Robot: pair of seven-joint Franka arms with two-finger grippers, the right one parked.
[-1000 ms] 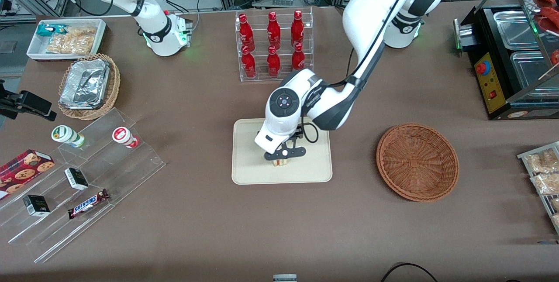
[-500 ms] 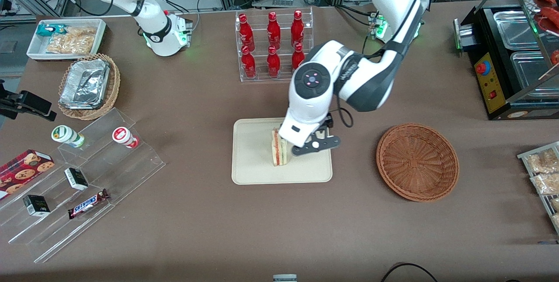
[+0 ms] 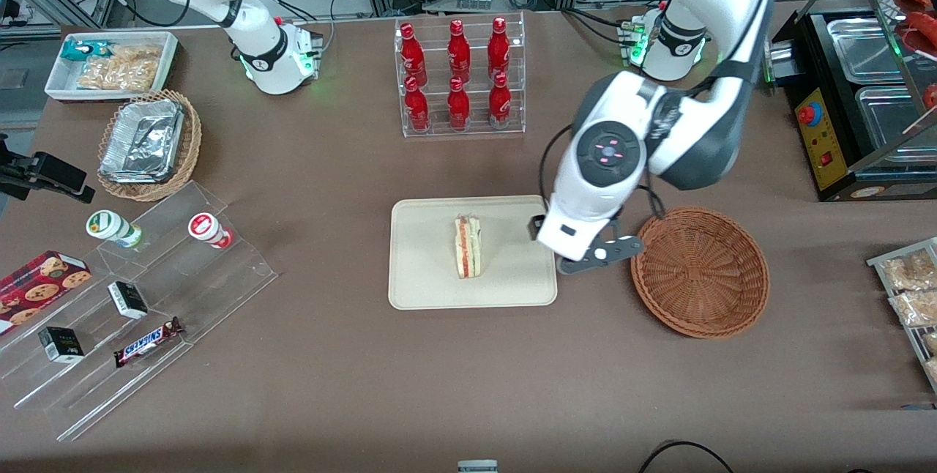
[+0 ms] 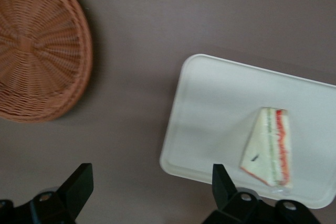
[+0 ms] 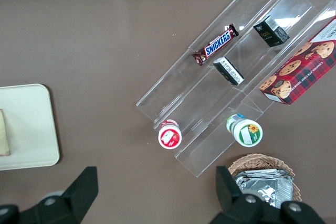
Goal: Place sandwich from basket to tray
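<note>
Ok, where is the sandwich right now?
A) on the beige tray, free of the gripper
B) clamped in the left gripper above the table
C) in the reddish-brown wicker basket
A: the sandwich sits on the beige tray, while the left gripper is open and empty between tray and basket.

Black two-finger end effector (image 3: pixel 596 257) let go of triangular pale-bread sandwich (image 3: pixel 468 246), lifted off flat beige tray (image 3: pixel 424 268), now fingers spread, between tray and reddish-brown wicker basket (image 3: pixel 699 272).
</note>
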